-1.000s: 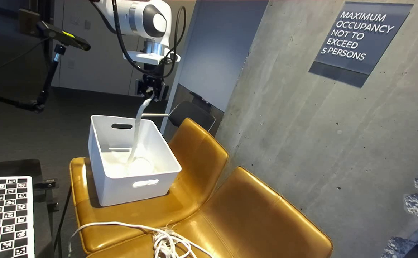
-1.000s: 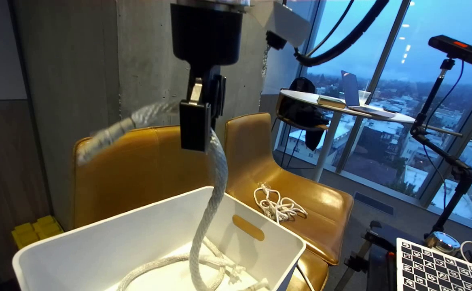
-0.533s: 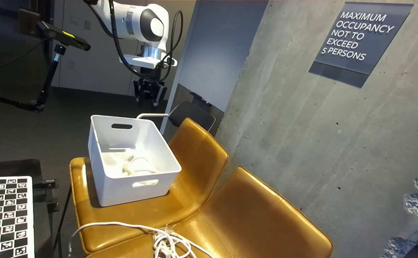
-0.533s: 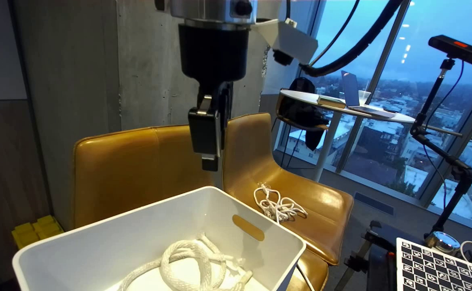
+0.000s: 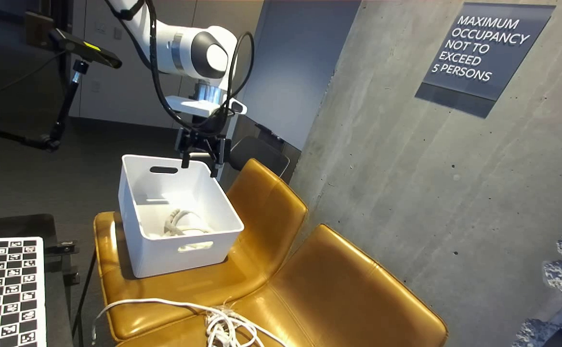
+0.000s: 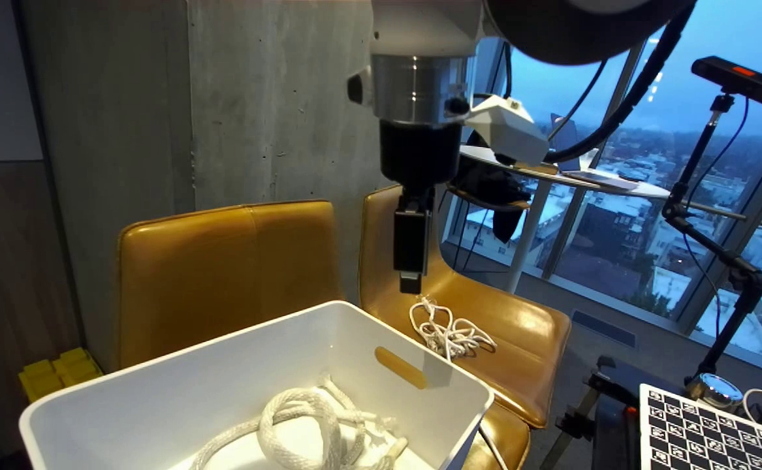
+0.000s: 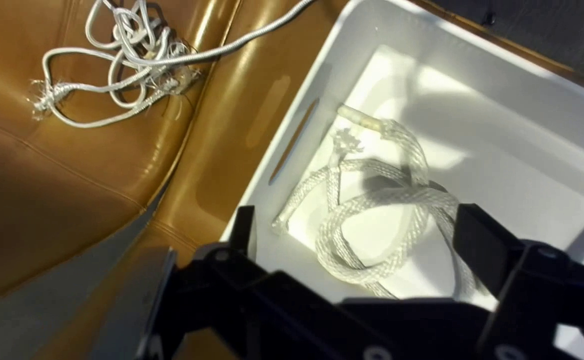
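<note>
- Several turns of thick, off-white braided rope (image 7: pixel 397 196) lie on the base of an open-topped, rectangular white bin (image 5: pixel 175 258) with oval hand slots; whether they belong to one length cannot be told.
- Appearance: the weave is coarse and slightly glossy; one end is wrapped in a smooth, yellowish covering, and another frays into a pale tuft.
- Tool: the black two-fingered gripper (image 5: pixel 199 166) points downward, its fingers spread wide apart.
- Relative position: the rope is below the gripper and well apart from it. In the wrist view its main loop appears between the fingertips, one of which overlaps the bin's rim, the other the interior.
- Orientation: the rope's axis curves round in a loop. In the wrist view the wrapped end points to the upper left, towards a slotted wall; the frayed end points upward; a third end points to the lower left, beside that wall.
- Surroundings: the bin rests on a tan leather chair (image 5: pixel 261 200); thin white cord (image 7: pixel 171 60) lies tangled on the adjoining tan leather chair (image 6: pixel 518 339).
</note>
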